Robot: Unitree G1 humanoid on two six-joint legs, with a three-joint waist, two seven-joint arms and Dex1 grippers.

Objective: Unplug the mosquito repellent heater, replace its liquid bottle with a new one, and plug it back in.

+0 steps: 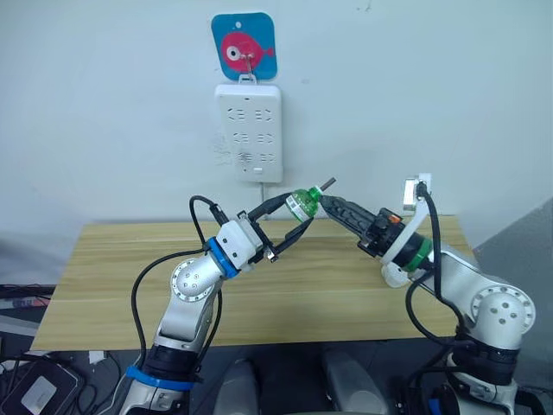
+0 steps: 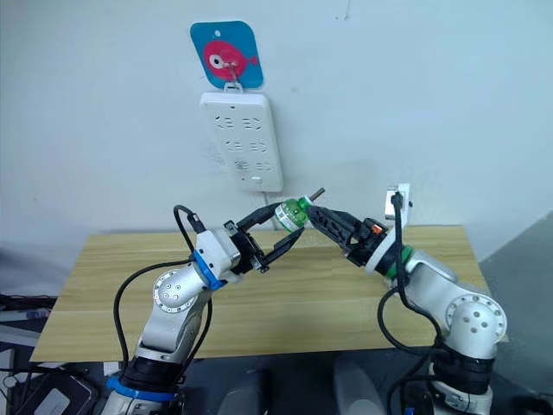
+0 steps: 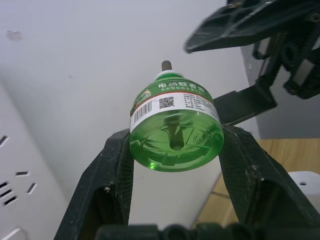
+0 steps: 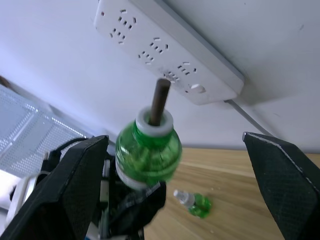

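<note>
A green liquid bottle [image 1: 302,206] with a white collar and a dark wick [image 1: 328,183] hangs in the air in front of the wall, below the power strip. My left gripper [image 1: 300,213] is shut on its body from both sides, with the black fingers [image 3: 115,170] pressed against it. From the other side, my right gripper [image 4: 172,142] stands open around the wick end, its fingers wide apart and clear of the bottle. A second green bottle [image 4: 196,204] lies on the table. A white rounded thing [image 3: 306,183] sits on the table, cut off by the edge; I cannot tell whether it is the heater.
A long white power strip [image 1: 249,130] hangs on the wall from a blue fish hook [image 1: 244,45], with its cable dropping behind the table. The wooden table [image 1: 112,285] stretches below both arms.
</note>
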